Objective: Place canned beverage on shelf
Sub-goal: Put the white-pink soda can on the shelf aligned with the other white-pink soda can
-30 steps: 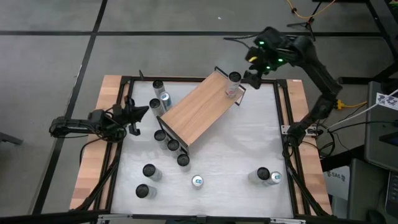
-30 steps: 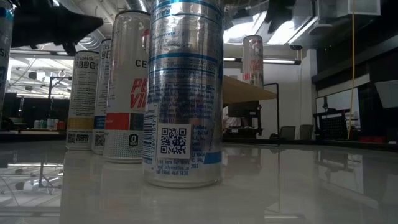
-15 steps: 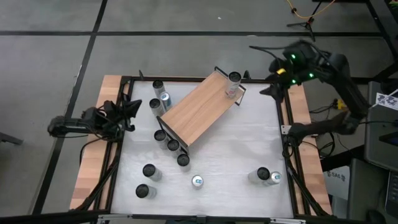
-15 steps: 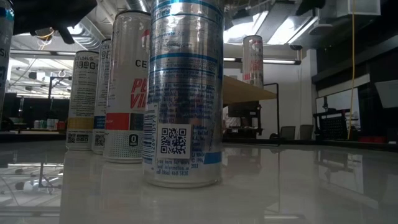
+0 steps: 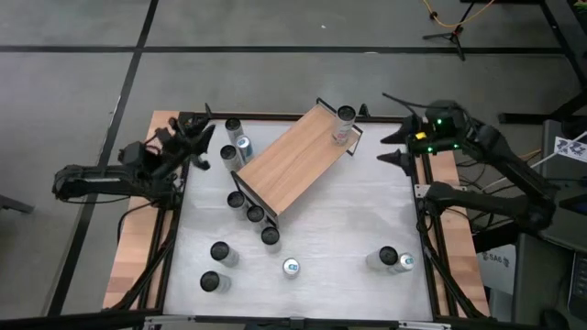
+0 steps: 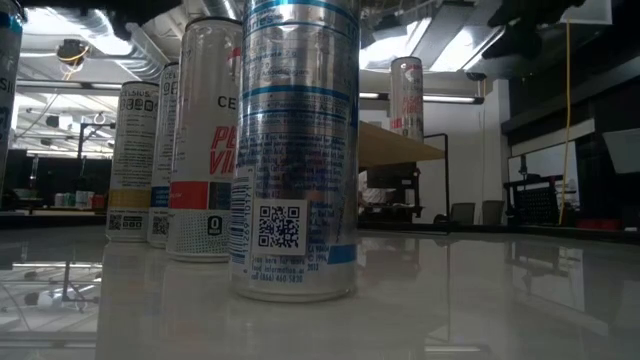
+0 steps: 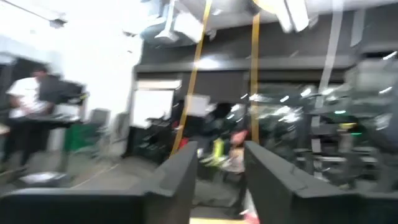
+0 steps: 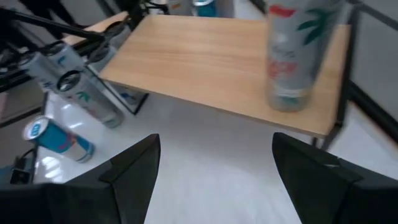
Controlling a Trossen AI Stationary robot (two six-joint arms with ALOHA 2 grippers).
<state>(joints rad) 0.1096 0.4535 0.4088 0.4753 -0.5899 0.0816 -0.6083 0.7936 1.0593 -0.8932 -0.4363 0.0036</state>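
one can (image 5: 345, 115) stands upright on the shelf (image 5: 295, 159), at the board's upper-right end just right of frame centre in the high view. the right gripper (image 5: 396, 145) hangs near that end – fingers spread, empty. the left gripper (image 5: 194, 139) sits at the upper left, fingers a little apart, holding nothing. other cans (image 5: 256, 214) crowd the shelf's lower-left end.

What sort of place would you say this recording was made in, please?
Probably a robotics lab or workshop: a framed white table on a concrete floor, ceiling strip lights, and desks with monitors behind.
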